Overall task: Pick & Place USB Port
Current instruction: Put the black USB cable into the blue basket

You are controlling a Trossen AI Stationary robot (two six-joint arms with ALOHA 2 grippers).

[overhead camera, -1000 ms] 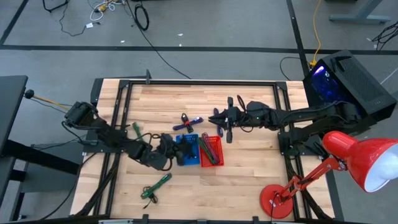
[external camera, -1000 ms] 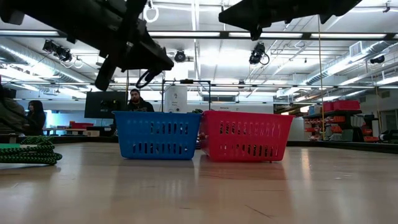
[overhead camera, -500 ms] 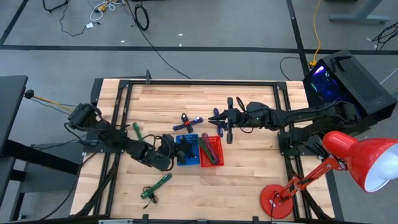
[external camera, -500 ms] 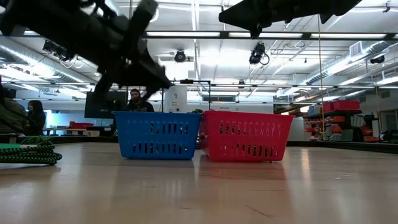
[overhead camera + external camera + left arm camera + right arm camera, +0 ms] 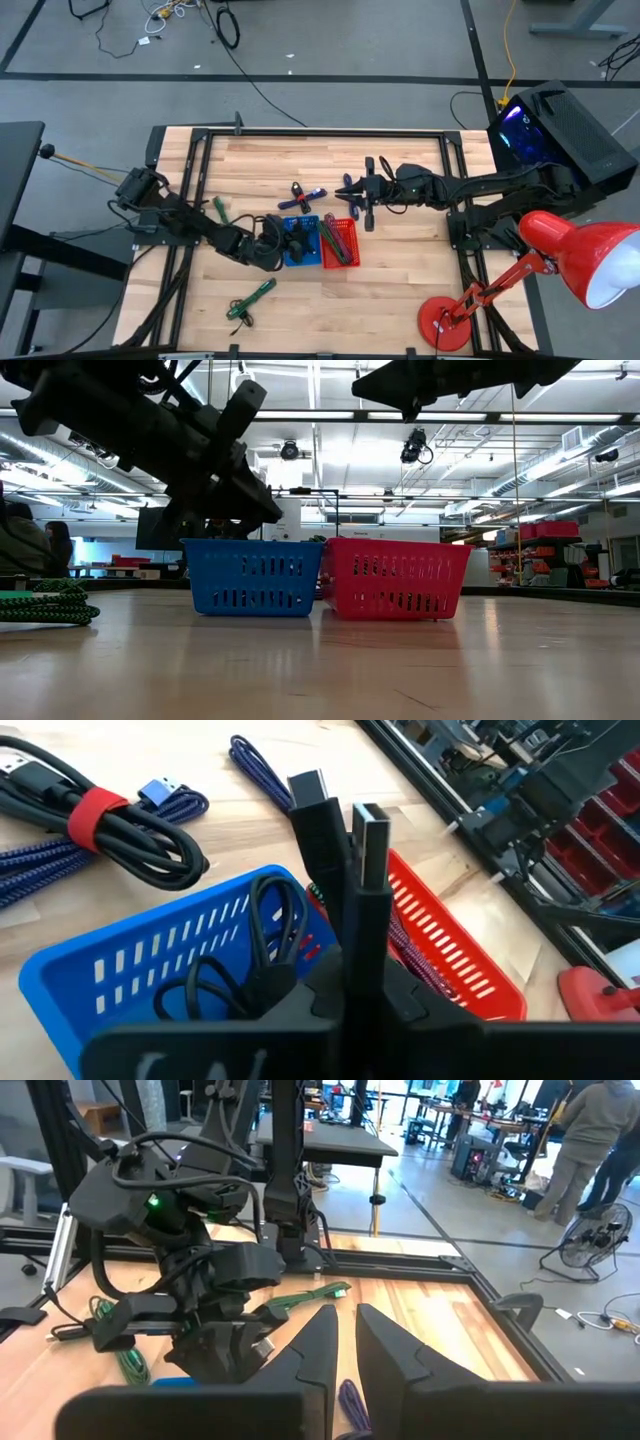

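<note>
My left gripper (image 5: 280, 243) hangs over the left part of the blue basket (image 5: 304, 252), shut on a black USB cable (image 5: 250, 952). The blue basket also shows in the low view (image 5: 250, 575) and in the left wrist view (image 5: 120, 955). The red basket (image 5: 340, 240) stands against its right side and holds several coloured cables. My right gripper (image 5: 352, 190) hovers open and empty above the table, past the baskets' far side (image 5: 345, 1335). My left gripper pinches the black cable between its two shut fingers, close to the plug ends. Two silver-tipped plugs (image 5: 306, 788) stick out past the fingertips. The fingers slant down from the table's left. The rest of the cable hangs slack, its loops (image 5: 262, 925) lying inside the blue basket.
A bundle of blue braided and black cables with a red strap (image 5: 300, 197) lies on the table beyond the baskets and shows in the left wrist view (image 5: 95, 825). Green cables lie near the front (image 5: 250, 297) and at the left (image 5: 218, 210). A red lamp (image 5: 560, 255) stands at the right front.
My left gripper has gone down, over the left part of the blue basket. It has stayed shut on the black cable, whose hanging loop has gone down into the basket.
</note>
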